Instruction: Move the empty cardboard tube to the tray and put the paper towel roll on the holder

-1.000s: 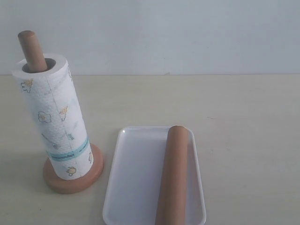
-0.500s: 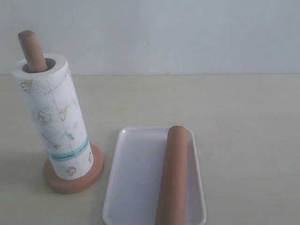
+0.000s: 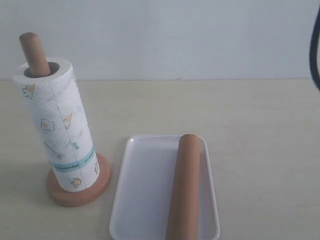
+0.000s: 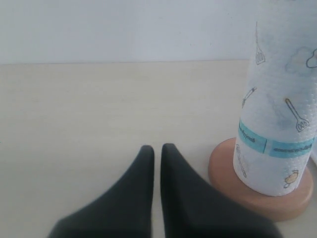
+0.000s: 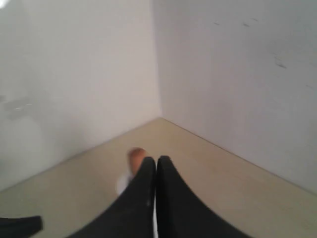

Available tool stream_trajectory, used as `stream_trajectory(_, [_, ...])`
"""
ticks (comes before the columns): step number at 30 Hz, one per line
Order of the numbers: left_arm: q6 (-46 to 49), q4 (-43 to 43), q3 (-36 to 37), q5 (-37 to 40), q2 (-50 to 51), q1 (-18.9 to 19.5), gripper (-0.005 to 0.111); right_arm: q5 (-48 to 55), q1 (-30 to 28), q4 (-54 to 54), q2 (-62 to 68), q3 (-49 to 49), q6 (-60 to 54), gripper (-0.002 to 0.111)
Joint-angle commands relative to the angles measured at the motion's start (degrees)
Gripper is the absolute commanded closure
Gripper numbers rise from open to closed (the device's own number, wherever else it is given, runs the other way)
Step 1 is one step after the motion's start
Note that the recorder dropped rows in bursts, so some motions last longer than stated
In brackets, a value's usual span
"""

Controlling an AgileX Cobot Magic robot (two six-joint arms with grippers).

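Exterior view: bright, even, diffuse light, slightly washed out, with only a faint soft shadow on the table [image 3: 20, 185] beside the holder [image 3: 102, 181] base and a soft reflection of the cardboard tube [image 3: 185, 190] in the tray [image 3: 145, 190]. Left wrist view: print on the paper towel roll [image 4: 277, 114] reasonably sharp, left gripper [image 4: 157, 148] soft-edged up close. Right wrist view: hazy and blurred throughout, walls [image 5: 237, 74] dull grey.

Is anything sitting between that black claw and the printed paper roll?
Nothing visible: only bare beige table lies between the shut left gripper and the white cartoon-printed paper towel roll, which already stands on the round-based light wooden holder.
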Motion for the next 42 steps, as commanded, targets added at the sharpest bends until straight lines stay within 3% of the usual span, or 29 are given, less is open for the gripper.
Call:
stream_trajectory(1, [0.11, -0.64, 0.15, -0.06, -0.14, 0.15, 0.103, 15.45, -0.20, 0.15, -8.97, 13.53, 0.52, 0.109])
stream_trajectory(4, [0.11, -0.64, 0.15, -0.06, -0.14, 0.15, 0.103, 19.61, -2.72, 0.15, -18.39, 24.09, 0.64, 0.109])
stream_trajectory(8, [0.11, -0.64, 0.15, -0.06, -0.14, 0.15, 0.103, 17.98, -12.27, 0.15, -33.54, 37.68, 6.19, 0.109])
stream_trajectory(14, [0.11, -0.64, 0.15, -0.06, -0.14, 0.15, 0.103, 15.87, -22.74, 0.15, -47.88, 47.17, 7.17, 0.109])
stream_trajectory(23, [0.11, -0.64, 0.15, -0.06, -0.14, 0.15, 0.103, 14.08, -26.40, 0.15, -64.55, 56.08, 8.61, 0.109])
stream_trajectory(27, [0.11, -0.64, 0.15, -0.06, -0.14, 0.15, 0.103, 14.68, -26.63, 0.15, -64.55, 57.76, 8.61, 0.109])
stream_trajectory(35, [0.11, -0.64, 0.15, -0.06, -0.14, 0.15, 0.103, 15.75, -33.61, 0.15, -64.55, 60.11, 8.10, 0.109])
stream_trajectory(42, [0.11, -0.64, 0.15, -0.06, -0.14, 0.15, 0.103, 17.51, -33.83, 0.15, -64.55, 60.11, 6.55, 0.109])
